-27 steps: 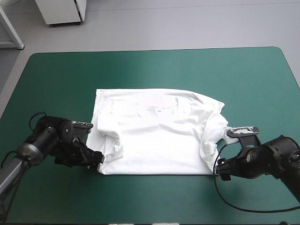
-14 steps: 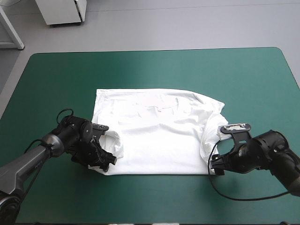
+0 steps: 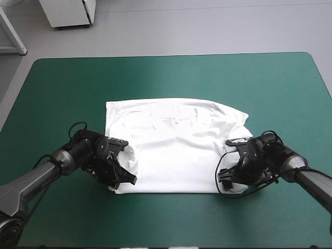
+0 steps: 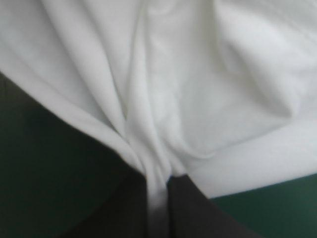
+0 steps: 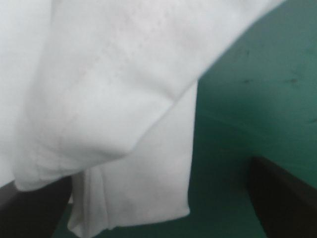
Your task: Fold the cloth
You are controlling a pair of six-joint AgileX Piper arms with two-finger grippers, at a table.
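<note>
The left gripper (image 3: 123, 179) sits low at the near left corner of the T-shirt (image 3: 176, 150), its black fingers all but closed with a pinch of white fabric between them. In the left wrist view that pinch shows plainly: the fabric gathers into a narrow fold that runs down between the two fingers of the gripper (image 4: 159, 181), and the rest of the T-shirt (image 4: 198, 89) fans out ahead in soft creases.

The right gripper (image 3: 226, 179) is at the near right corner of the shirt, also down at table level. Its fingers stand wide apart in the right wrist view (image 5: 156, 173). A hemmed flap of the T-shirt (image 5: 109, 89) hangs into the gap between them, close to one finger and well clear of the other.

The T-shirt lies spread flat in the middle of the teal-green cover (image 3: 171, 78), neckline toward the far edge and hem toward the near edge. The fabric is bunched into folds along both side edges, near each gripper. Bare teal-green cover (image 5: 257, 89) shows beside the flap in the right wrist view.
</note>
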